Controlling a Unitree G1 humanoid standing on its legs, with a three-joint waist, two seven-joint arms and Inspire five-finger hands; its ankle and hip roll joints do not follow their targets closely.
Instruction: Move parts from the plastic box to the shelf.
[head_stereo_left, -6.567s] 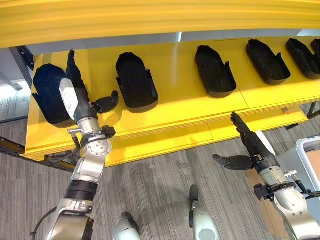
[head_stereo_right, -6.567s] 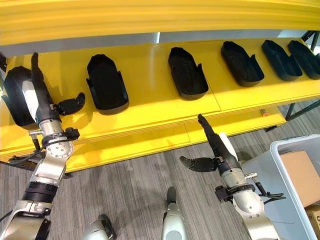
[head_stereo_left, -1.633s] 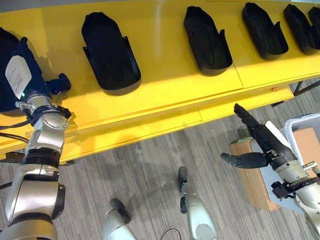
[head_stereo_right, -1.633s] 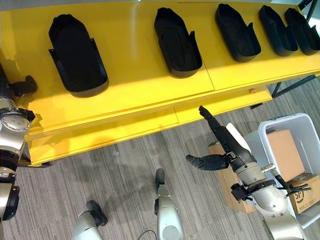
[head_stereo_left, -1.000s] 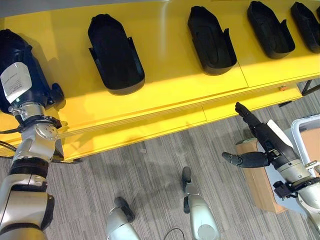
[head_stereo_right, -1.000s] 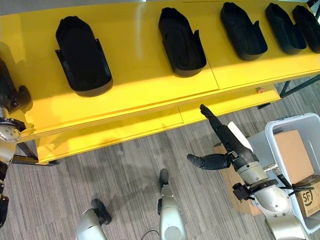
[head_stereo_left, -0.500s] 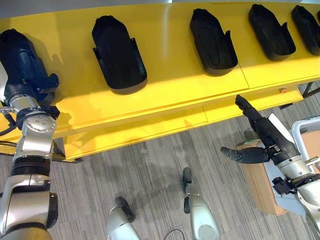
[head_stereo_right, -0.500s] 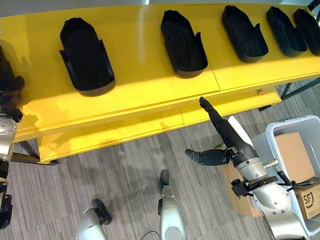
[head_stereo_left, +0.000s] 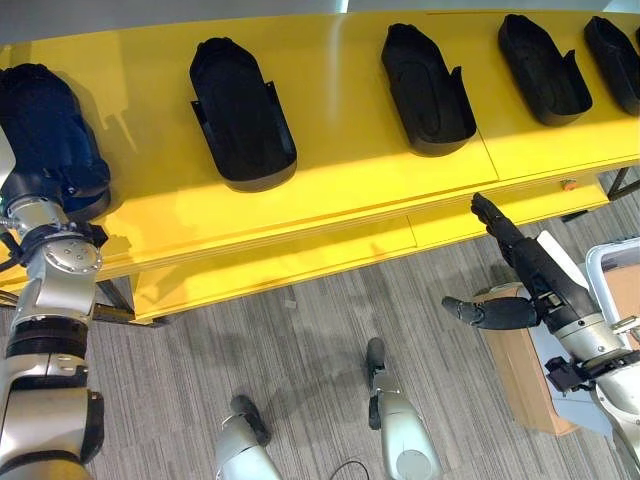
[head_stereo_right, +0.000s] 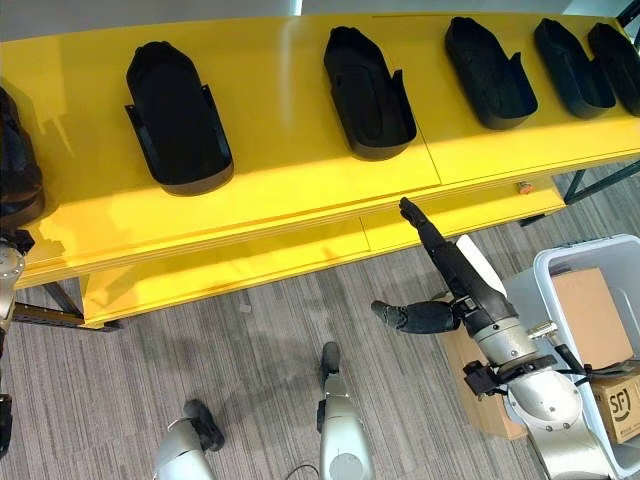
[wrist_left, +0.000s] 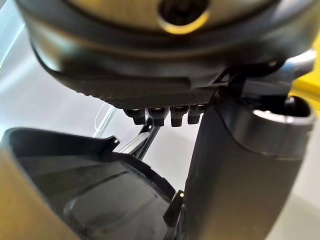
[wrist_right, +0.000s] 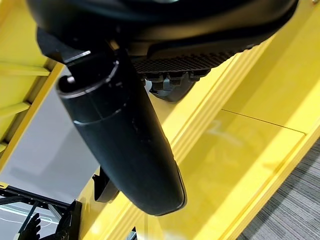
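Leftmost part (head_stereo_left: 45, 125) is seated on the shelf (head_stereo_left: 340, 150) near its end; left hand (head_stereo_left: 40, 190) grip cannot be told. Right hand (head_stereo_left: 525, 285) is held open, empty. A snagged withdrawal could drag the part off.

A brown cardboard box (head_stereo_right: 592, 315) and grey striped carpet (head_stereo_left: 290, 370) below

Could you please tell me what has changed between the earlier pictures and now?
The left hand, earlier stretched over the leftmost part on the shelf, has moved lower and to the left, still reaching in at the part. The camera also shifted, so the whole scene moved in view. The right hand stays open and empty before the shelf, and the other parts stay in their row.
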